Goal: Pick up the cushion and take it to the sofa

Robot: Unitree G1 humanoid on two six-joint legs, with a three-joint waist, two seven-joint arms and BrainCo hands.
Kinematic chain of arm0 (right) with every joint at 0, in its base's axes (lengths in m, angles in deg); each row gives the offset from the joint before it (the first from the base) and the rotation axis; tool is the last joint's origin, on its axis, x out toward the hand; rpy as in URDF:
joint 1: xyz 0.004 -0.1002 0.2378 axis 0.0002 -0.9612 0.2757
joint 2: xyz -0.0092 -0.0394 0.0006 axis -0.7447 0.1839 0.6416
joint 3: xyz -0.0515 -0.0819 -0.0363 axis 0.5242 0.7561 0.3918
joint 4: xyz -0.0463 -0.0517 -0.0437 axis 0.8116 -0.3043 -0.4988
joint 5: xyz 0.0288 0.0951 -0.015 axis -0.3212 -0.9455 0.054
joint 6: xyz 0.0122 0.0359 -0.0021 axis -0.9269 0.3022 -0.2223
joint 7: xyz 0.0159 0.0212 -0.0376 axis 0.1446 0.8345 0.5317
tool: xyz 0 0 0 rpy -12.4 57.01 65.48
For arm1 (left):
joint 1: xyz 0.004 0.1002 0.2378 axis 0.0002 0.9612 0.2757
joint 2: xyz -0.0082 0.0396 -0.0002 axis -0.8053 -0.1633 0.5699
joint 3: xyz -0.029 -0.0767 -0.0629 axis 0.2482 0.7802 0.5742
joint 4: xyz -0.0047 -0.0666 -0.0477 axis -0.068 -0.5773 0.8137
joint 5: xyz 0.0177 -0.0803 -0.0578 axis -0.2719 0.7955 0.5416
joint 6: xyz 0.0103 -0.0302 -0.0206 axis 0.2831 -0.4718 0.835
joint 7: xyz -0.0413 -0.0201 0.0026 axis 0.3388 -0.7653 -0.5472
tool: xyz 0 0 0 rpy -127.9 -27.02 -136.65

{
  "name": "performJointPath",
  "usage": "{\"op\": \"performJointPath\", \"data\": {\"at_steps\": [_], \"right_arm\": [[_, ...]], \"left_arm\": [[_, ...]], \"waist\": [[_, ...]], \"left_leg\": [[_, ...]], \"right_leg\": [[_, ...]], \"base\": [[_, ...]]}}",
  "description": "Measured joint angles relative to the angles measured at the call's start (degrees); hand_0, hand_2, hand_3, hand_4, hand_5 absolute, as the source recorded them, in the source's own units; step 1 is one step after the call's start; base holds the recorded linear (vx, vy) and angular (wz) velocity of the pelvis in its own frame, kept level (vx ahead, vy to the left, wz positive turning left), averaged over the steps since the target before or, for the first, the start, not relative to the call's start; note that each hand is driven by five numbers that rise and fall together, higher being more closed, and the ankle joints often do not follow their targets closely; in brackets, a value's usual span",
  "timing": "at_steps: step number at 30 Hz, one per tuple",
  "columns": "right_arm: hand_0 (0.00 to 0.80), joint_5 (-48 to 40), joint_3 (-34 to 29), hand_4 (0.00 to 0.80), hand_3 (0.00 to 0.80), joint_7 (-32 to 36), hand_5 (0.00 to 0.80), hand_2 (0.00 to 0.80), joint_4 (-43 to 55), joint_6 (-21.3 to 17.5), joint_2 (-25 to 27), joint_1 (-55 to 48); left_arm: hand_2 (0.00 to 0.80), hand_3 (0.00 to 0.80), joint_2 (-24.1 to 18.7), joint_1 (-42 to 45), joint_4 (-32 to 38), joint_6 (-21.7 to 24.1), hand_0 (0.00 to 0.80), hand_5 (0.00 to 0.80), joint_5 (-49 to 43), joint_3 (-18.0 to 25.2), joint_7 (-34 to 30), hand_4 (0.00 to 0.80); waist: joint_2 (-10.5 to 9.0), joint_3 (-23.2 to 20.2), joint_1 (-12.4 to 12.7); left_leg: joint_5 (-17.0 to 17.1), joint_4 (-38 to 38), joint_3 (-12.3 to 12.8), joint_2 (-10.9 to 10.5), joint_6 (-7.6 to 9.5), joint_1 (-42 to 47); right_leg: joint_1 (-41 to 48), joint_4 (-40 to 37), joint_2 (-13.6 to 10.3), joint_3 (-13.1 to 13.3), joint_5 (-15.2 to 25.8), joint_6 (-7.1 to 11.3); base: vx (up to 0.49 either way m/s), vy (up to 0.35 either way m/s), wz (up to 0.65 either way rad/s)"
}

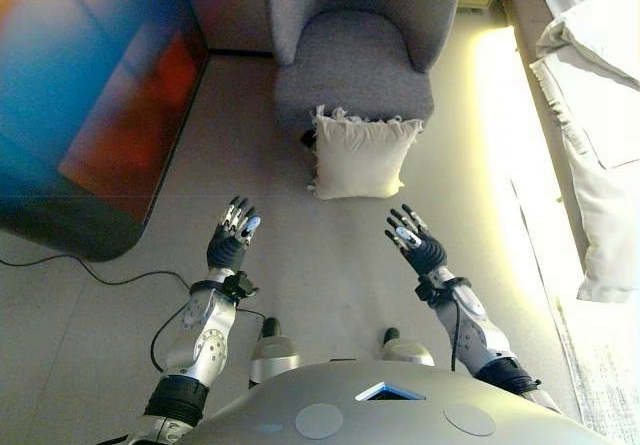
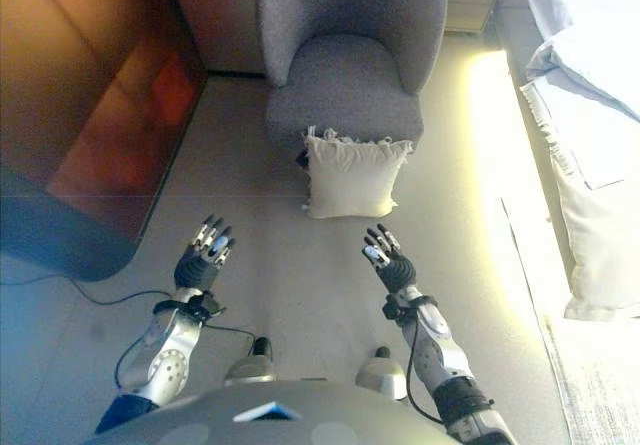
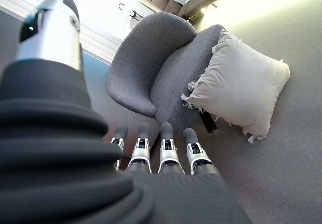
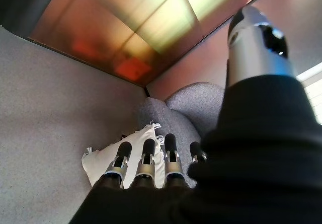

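Note:
A cream cushion [image 1: 362, 155] with fringed edges stands on the carpet, leaning against the front of a grey armchair [image 1: 355, 55]. It shows too in the left wrist view as the cushion [image 3: 241, 90] and in the right wrist view as the cushion [image 4: 108, 158]. My left hand [image 1: 232, 237] hovers open over the floor, short of the cushion and to its left. My right hand [image 1: 412, 241] is open as well, short of the cushion and slightly to its right. Neither hand touches anything.
A large dark glossy panel [image 1: 95, 95] lies along the left side. A bed with white bedding [image 1: 595, 115] runs along the right, with a lit strip of floor beside it. Grey carpet [image 1: 320, 265] spreads between my hands and the cushion.

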Motion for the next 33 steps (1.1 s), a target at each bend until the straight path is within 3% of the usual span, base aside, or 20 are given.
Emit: {"op": "performJointPath", "data": {"at_steps": [16, 28, 33], "right_arm": [[0.0, 0.0, 0.0, 0.0, 0.0, -0.2, 0.0, 0.0, 0.0, 0.0, 0.0, -1.5], [0.0, 0.0, -0.2, 0.0, 0.0, -0.2, 0.0, 0.0, 0.0, 0.1, 0.6, -2.8], [0.0, 0.0, -0.1, 0.0, 0.0, 0.6, 0.0, 0.0, 0.0, 0.7, 1.2, -2.8]], "left_arm": [[0.0, 0.0, 0.0, 0.2, 0.1, 0.0, 0.0, 0.0, 0.0, 0.0, 0.0, 0.0], [0.0, 0.0, 0.0, 0.1, 0.1, 0.0, 0.0, 0.0, 0.1, 0.0, -0.1, 0.0], [0.0, 0.0, 0.2, 0.1, 0.0, 0.0, 0.0, 0.0, 0.6, 0.0, 0.2, 0.0]], "waist": [[-0.01, 0.0, 0.0], [-0.01, 0.0, -0.3], [-1.29, 1.0, 0.0]], "left_leg": [[0.0, 0.0, 0.1, 0.0, 0.01, 0.6], [-0.2, 0.2, 1.0, 0.2, -0.03, 1.1], [-2.9, 8.1, 1.0, 0.1, 1.56, -1.6]], "right_leg": [[0.4, 0.0, 0.0, 0.1, -0.1, 0.18], [0.0, 0.2, 0.2, 1.6, -0.1, 0.22], [0.4, 0.4, 0.0, 3.4, -0.6, -0.49]], "base": [[0.006, -0.007, 0.0], [0.023, -0.056, -0.06], [0.029, 0.044, -0.07]]}}
